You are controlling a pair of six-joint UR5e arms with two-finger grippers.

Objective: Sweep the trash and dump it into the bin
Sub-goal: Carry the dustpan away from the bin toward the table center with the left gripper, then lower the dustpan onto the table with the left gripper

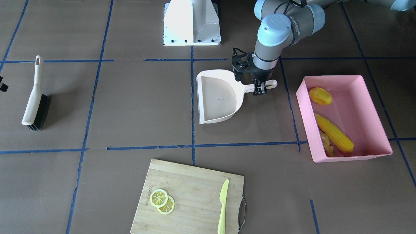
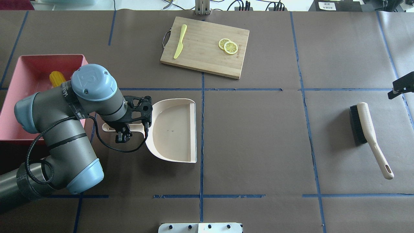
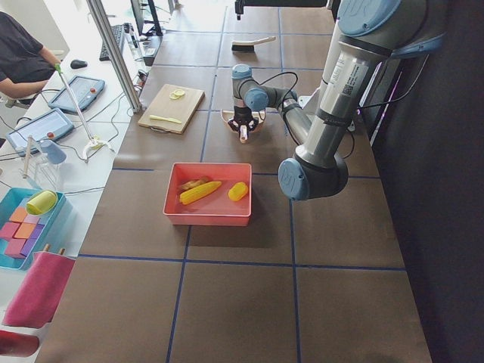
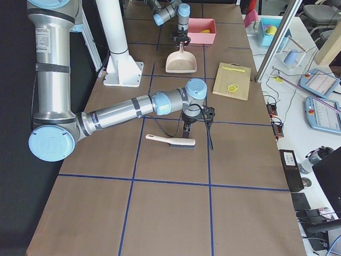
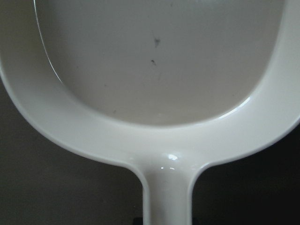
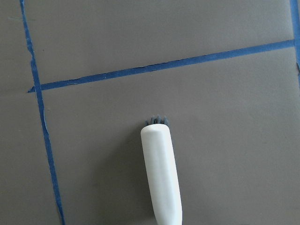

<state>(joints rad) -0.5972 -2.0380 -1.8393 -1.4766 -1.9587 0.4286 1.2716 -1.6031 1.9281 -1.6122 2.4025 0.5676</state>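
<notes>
Trash is all in the pink bin: corn cob, lumpy yellow vegetable, and ginger root tucked beside the cob. The cream dustpan is held just above the table, empty. Left gripper is at its handle; it's clamped. Right gripper is over the brush, which lies on the table; opening can't be told.

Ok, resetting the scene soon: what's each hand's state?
Left hand: at the dustpan handle, gripping it.
Right hand: holds nothing; open or closed cannot be told.
</notes>
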